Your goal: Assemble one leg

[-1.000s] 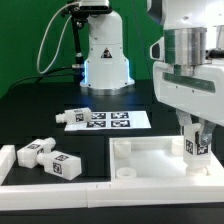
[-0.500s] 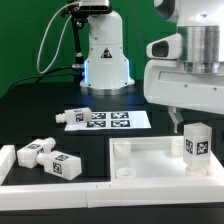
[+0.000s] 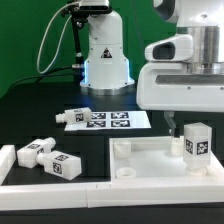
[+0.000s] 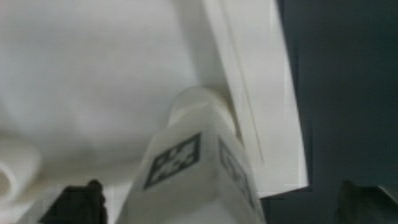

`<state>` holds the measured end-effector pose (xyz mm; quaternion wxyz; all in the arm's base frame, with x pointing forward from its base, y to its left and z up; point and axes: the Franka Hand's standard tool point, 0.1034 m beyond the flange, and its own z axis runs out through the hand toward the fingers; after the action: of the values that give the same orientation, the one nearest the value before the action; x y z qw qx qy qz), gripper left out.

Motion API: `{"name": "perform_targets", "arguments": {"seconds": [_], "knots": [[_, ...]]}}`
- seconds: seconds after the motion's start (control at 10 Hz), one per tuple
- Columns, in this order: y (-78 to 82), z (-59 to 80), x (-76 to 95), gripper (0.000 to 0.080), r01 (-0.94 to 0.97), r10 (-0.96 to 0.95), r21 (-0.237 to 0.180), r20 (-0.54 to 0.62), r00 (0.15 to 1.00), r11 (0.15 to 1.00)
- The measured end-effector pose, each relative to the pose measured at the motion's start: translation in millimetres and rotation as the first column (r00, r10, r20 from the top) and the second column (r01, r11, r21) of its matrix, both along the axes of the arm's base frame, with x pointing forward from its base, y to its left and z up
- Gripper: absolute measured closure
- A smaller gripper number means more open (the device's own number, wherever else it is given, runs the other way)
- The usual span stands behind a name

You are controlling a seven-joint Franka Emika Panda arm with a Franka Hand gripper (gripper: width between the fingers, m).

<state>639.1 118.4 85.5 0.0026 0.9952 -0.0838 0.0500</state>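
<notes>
Leg (image 3: 197, 148) stands upright on panel (image 3: 146, 161), below gripper (image 4: 217, 205)'s parted fingers (image 4: 75, 203)

The black matte table (image 3: 30, 115) carries the marker board (image 3: 110, 121), thin, flat and white with printed tags, a small white chunky plastic leg (image 3: 70, 117) just beside its end at the exterior view's left, a second such leg (image 3: 38, 152) and a third leg (image 3: 65, 165) close together nearer the front, and a wide white plastic panel with raised rim (image 3: 152, 162).

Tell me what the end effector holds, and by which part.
Nothing. The open end effector touches nothing; the leg stands upright, free, on the white panel.
</notes>
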Motion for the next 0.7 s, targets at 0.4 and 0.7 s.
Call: {"name": "perform_targets", "arguments": {"seconds": [0.4, 0.7], "knots": [[-0.3, 0.5, 3.4, 0.0296, -0.063, 0.063, -0.002, 0.019, 0.998, 0.998], [-2.2, -0.3, 3.3, 0.0512, 0.139, -0.139, 0.019, 0.019, 0.99, 0.99]]}}
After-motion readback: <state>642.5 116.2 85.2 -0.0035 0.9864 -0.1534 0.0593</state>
